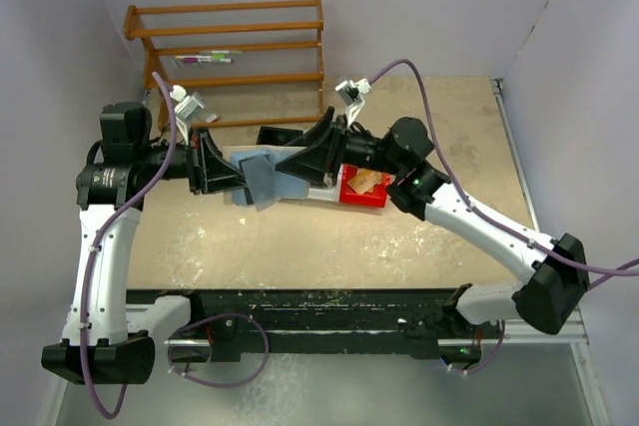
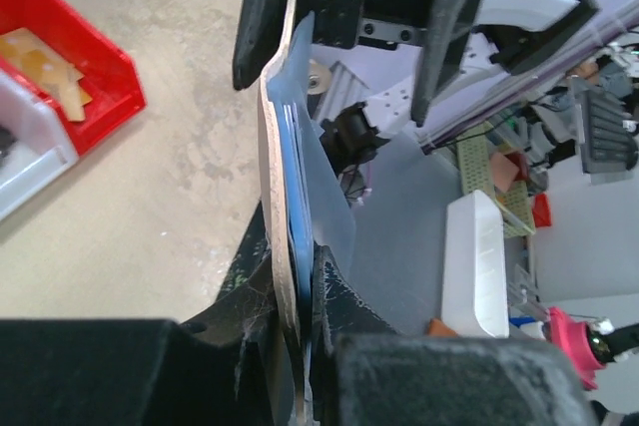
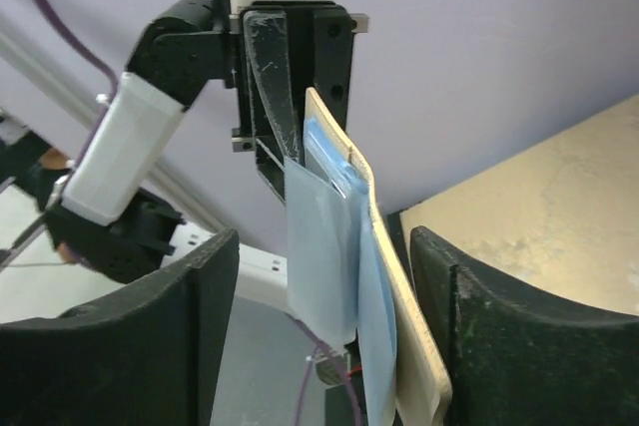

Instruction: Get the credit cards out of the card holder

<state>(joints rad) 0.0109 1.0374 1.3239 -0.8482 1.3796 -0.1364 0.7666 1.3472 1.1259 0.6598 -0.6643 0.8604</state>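
Beige table [image 1: 300, 246] beneath card holder [image 1: 262, 182]

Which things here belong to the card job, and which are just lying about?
Job: card holder, credit cards in its sleeves.
Lying about: red bin, white bin, wooden rack, marker on the rack.

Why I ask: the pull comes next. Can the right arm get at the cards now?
Probably yes: the left end effector clamps the holder on edge, the open right end effector straddles its other end, though a loose flap partly covers the cards.
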